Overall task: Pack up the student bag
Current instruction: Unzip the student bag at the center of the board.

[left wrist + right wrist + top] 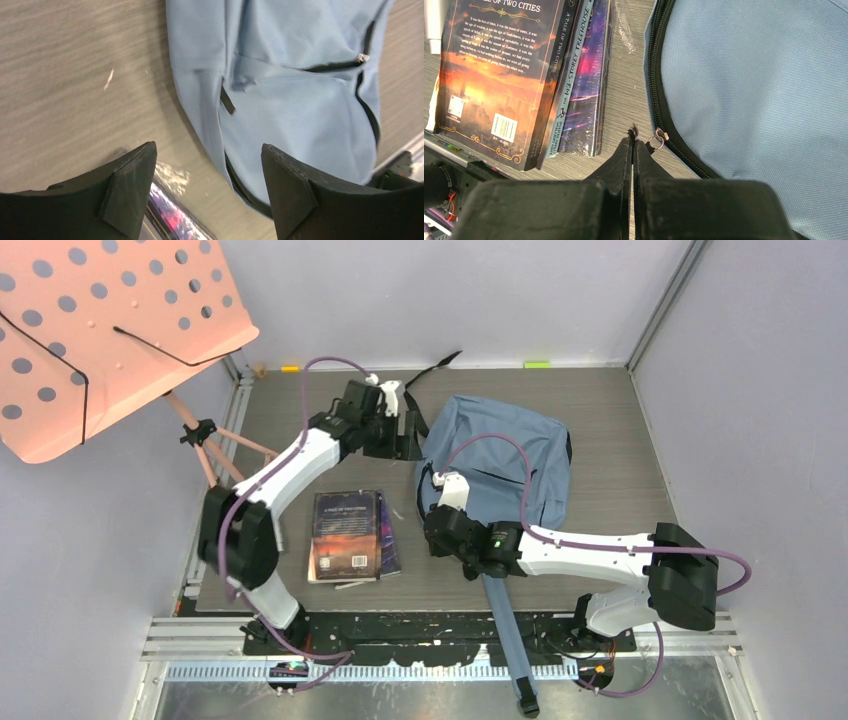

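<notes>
Books (345, 537) beside student bag (510, 455); left claw (207, 150) spread, right claw (632, 142) pressed together by zipper pull (661, 135)

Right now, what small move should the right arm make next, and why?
Probably draw the right fingers, shut at the zipper pull, along its track to open the bag; it looks zipped and the books lie outside it.

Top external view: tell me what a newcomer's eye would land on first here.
The big grey-blue student bag lying mid-table draws the eye first, with the pink perforated music stand looming at the upper left. Next comes the stack of books just left of the bag. The left gripper stands open by the bag's far corner, and the right gripper is shut at its zipper edge.
</notes>
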Controlling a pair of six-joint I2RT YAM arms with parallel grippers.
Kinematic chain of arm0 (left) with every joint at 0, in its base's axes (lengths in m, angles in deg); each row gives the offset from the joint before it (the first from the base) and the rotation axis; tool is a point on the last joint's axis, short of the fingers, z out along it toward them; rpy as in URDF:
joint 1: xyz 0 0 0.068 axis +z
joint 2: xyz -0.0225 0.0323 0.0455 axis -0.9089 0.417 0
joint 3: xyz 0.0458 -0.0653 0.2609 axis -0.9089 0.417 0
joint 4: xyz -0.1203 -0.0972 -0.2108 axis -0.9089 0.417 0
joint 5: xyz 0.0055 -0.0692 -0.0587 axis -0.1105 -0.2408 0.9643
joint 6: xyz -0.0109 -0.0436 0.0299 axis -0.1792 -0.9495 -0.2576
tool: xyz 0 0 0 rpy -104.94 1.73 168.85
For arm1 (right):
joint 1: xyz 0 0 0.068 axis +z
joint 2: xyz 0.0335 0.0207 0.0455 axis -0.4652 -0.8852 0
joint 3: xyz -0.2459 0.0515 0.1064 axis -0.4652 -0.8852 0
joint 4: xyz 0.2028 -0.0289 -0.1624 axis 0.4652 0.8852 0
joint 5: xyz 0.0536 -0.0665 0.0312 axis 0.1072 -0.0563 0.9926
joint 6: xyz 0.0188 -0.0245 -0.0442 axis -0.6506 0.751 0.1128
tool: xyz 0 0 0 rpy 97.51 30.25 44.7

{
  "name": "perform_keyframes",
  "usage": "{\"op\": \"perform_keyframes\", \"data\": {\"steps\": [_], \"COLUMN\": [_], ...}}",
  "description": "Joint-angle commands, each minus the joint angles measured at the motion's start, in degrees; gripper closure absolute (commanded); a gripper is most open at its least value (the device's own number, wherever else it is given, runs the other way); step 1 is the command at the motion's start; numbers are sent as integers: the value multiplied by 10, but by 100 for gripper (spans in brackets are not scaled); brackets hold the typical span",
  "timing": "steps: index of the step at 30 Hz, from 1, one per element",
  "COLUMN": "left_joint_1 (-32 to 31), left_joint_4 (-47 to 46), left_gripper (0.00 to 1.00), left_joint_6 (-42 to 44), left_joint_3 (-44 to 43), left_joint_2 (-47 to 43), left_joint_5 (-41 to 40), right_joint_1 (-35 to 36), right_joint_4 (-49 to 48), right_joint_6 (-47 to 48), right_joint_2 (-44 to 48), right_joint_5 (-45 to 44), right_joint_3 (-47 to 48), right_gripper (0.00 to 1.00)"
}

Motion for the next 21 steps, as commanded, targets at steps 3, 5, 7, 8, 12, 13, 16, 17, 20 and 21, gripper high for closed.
{"op": "perform_keyframes", "data": {"steps": [3, 5, 7, 8, 12, 13, 16, 17, 20, 21], "left_joint_1": [-2, -5, -13, -20, -56, -63, -72, -75, -84, -86], "left_joint_4": [-94, -112, -131, -145, -209, -219, -250, -258, -273, -278], "left_gripper": [22, 25, 26, 26, 26, 26, 25, 25, 25, 25], "left_joint_6": [-106, -137, -164, -179, -230, -239, -264, -269, -278, -280], "left_joint_3": [159, 203, 240, 259, 317, 325, 341, 344, 350, 351], "left_joint_2": [-152, -181, -203, -212, -221, -215, -193, -187, -171, -167], "left_joint_5": [20, 32, 32, 32, 32, 33, 48, 49, 48, 48], "right_joint_1": [7, 7, 6, 6, 7, 6, 6, 6, 7, 7], "right_joint_4": [-5, -7, -9, -9, -12, -12, -12, -12, -13, -14], "right_joint_6": [-5, -6, -7, -9, -12, -12, -14, -14, -16, -17], "right_joint_2": [9, 7, 6, 5, 3, 3, -1, -2, -4, -4], "right_joint_5": [-17, -18, -19, -20, -20, -19, -17, -16, -13, -13], "right_joint_3": [30, 30, 30, 30, 30, 31, 32, 33, 34, 33], "right_gripper": [100, 100, 100, 99, 100, 100, 99, 99, 100, 100]}}
